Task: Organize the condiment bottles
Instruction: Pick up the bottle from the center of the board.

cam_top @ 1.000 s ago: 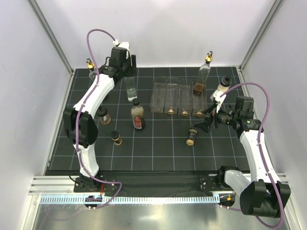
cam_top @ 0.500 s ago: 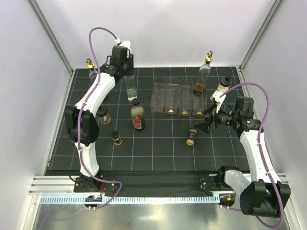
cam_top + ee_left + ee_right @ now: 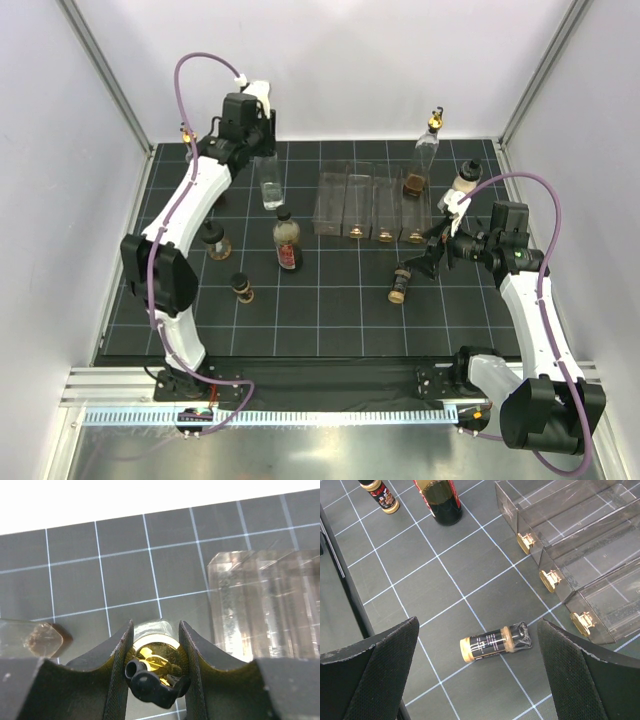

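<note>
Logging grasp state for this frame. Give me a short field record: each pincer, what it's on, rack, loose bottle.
left pincer: shut on tall clear bottle, gripped at its gold spout
right pincer: open, above the lying bottle, not touching
lying bottle: on its side on the mat, outside the rack
rack: clear plastic, between the two arms

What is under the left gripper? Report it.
A tall clear bottle, its gold pourer top pinched between the left gripper's fingers. The wrist view hides most of its body; whether it touches the mat is unclear.

Bare mat (image 3: pixel 445 595) around fallen bottle (image 3: pixel 494 642); rack (image 3: pixel 570 530) stands near, beyond.
</note>
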`<state>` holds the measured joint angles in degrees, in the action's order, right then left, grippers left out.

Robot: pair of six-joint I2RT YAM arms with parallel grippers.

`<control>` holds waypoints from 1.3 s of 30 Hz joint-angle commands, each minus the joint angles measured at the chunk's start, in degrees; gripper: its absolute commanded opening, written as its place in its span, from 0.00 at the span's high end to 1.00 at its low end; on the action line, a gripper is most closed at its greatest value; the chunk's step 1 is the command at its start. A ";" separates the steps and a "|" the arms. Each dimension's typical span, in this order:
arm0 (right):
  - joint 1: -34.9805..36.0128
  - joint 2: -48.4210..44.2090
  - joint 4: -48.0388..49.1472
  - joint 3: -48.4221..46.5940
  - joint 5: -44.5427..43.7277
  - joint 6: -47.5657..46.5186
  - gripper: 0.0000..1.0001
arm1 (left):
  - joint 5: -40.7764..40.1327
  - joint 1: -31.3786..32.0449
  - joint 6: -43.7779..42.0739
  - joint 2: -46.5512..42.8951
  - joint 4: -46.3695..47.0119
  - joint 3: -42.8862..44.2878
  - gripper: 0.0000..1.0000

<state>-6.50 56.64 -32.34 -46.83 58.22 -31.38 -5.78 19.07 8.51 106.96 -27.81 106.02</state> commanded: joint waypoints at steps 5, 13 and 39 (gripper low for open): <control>-0.35 -0.04 0.17 -1.25 -0.03 -1.41 0.00 | 3.84 0.18 -0.17 -9.13 6.19 1.56 1.00; -0.35 -0.22 -0.27 -1.07 0.49 -2.28 0.00 | 7.89 1.14 1.68 -12.29 6.10 1.65 1.00; 0.79 7.78 -18.79 -19.26 10.95 -21.95 0.00 | 21.51 8.79 7.48 -16.52 2.68 4.73 1.00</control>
<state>-6.39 63.13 -45.30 -61.08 65.91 -46.17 11.94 26.39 14.79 94.63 -30.13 106.80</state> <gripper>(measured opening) 0.996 0.388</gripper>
